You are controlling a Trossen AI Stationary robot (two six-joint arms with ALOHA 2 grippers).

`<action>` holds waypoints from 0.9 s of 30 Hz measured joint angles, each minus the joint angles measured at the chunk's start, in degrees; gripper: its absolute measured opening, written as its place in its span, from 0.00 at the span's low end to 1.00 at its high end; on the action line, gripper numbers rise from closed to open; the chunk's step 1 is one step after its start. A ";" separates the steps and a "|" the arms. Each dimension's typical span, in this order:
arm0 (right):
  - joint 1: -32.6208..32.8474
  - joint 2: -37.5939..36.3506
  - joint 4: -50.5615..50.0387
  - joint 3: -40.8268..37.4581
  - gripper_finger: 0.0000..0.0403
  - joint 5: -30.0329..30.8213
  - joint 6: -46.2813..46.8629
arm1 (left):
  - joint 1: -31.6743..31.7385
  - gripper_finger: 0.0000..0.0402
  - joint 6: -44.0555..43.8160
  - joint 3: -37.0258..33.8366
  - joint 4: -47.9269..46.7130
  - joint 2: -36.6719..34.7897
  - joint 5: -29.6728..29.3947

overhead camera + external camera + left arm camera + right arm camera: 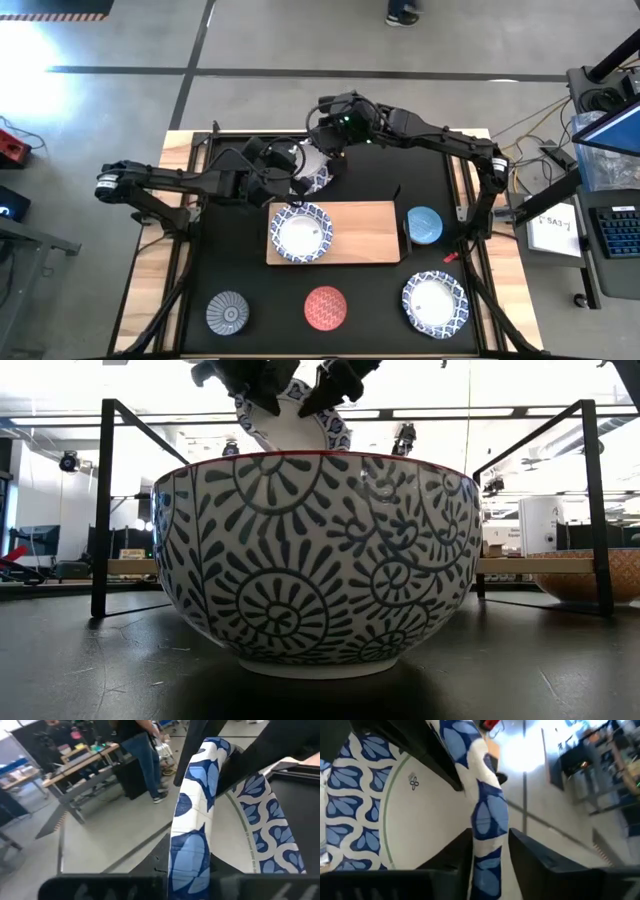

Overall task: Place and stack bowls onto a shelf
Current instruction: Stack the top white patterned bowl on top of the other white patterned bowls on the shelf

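Gripping one blue-and-white bowl [313, 172] by its upper rim, the left gripper [296, 172] and right gripper [330, 152] hold it tilted above the table's far edge, just beyond the shelf [370, 232], whose near-left end already carries a bowl [303, 232]. Only the low view shows it lifted clear.

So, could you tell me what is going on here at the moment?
Both arms hold one blue-and-white bowl in the air behind the shelf. The left gripper and the right gripper each clamp its rim on the upper side. One patterned bowl already sits on the shelf's left end. A light blue bowl, a grey bowl, a red bowl and another blue-and-white one wait on the table.
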 joint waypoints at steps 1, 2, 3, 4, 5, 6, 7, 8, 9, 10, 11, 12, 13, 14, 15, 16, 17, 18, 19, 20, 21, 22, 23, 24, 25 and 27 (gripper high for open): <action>0.00 0.00 -0.69 0.00 0.31 0.13 1.30 | 0.00 0.00 -0.20 -0.02 0.00 0.00 0.78; 0.00 0.00 -1.39 0.00 0.32 0.15 2.61 | -0.01 0.00 -0.34 0.00 -0.07 0.00 1.38; 0.00 0.00 -1.93 0.00 0.34 0.35 3.85 | -0.02 0.00 -0.58 -0.02 -0.18 0.00 2.09; 0.02 -0.12 -2.21 0.00 0.36 1.09 4.85 | -0.01 0.00 -0.90 -0.01 -0.25 0.00 2.59; 0.04 -0.33 -2.63 0.00 0.37 1.81 5.73 | 0.00 0.00 -1.19 -0.02 -0.29 0.00 3.32; 0.07 -0.48 -3.02 0.00 0.39 2.40 6.26 | 0.00 0.00 -1.48 0.00 -0.31 0.00 3.72; 0.07 -0.73 -3.24 0.00 0.40 2.86 7.12 | 0.00 0.00 -1.84 0.02 -0.47 0.00 3.75; 0.07 -1.02 -3.77 0.00 0.41 2.92 7.76 | 0.00 0.00 -2.40 0.06 -0.87 0.00 4.15; 0.07 -1.36 -4.35 0.00 0.42 3.01 8.78 | 0.00 0.00 -3.04 0.08 -1.39 0.00 4.62; 0.07 -1.79 -4.94 0.00 0.43 3.19 9.46 | 0.00 0.00 -3.35 0.09 -1.93 0.00 4.95; 0.05 -2.29 -5.25 0.00 0.44 3.37 10.41 | 0.00 0.00 -3.81 0.09 -2.25 0.00 5.02; 0.01 -2.95 -5.51 0.00 0.44 3.24 11.31 | 0.00 0.00 -4.19 0.10 -2.21 0.00 5.06; 0.00 -3.55 -6.04 0.00 0.45 3.08 12.26 | -0.02 0.00 -4.42 0.12 -2.39 -0.01 5.20; 0.03 -4.11 -6.46 0.00 0.45 3.05 13.31 | 0.00 0.00 -4.54 0.13 -2.84 -0.04 5.15; 0.07 -4.75 -6.87 0.00 0.45 3.08 14.06 | 0.04 0.00 -4.63 0.13 -3.20 -0.04 5.15; 0.07 -5.31 -7.58 0.00 0.45 3.05 15.05 | 0.06 0.00 -4.70 0.13 -3.41 -0.04 5.67; 0.07 -5.82 -8.34 0.00 0.45 3.03 16.01 | 0.11 0.00 -4.80 0.13 -3.49 -0.04 6.80; 0.05 -6.33 -9.12 0.00 0.45 3.05 16.95 | 0.17 0.00 -4.80 0.13 -3.70 -0.04 7.76; 0.04 -6.83 -9.76 0.00 0.45 3.46 18.20 | 0.17 0.00 -4.57 0.10 -4.38 -0.04 9.43; -0.01 -7.32 -10.37 0.05 0.45 3.62 19.39 | 0.14 0.00 -4.65 0.04 -4.71 0.00 10.76; -0.07 -7.86 -11.40 0.09 0.45 3.65 20.52 | 0.13 0.00 -4.96 0.04 -5.00 0.08 12.23; -0.12 -8.23 -12.35 0.09 0.45 3.78 21.74 | 0.13 0.00 -5.58 0.03 -5.75 0.09 13.78; -0.13 -8.55 -12.94 0.09 0.45 3.78 22.95 | 0.16 0.00 -6.21 0.02 -6.63 0.07 15.23; -0.11 -8.75 -13.53 0.09 0.45 3.75 24.32 | 0.20 0.00 -6.78 0.02 -7.44 0.07 16.80; -0.03 -8.91 -14.42 0.09 0.45 3.61 25.56 | 0.24 0.00 -7.37 0.02 -8.53 0.07 18.68; -0.02 -9.25 -15.99 0.09 0.45 3.31 28.16 | 0.28 0.00 -8.12 0.02 -10.56 0.07 23.93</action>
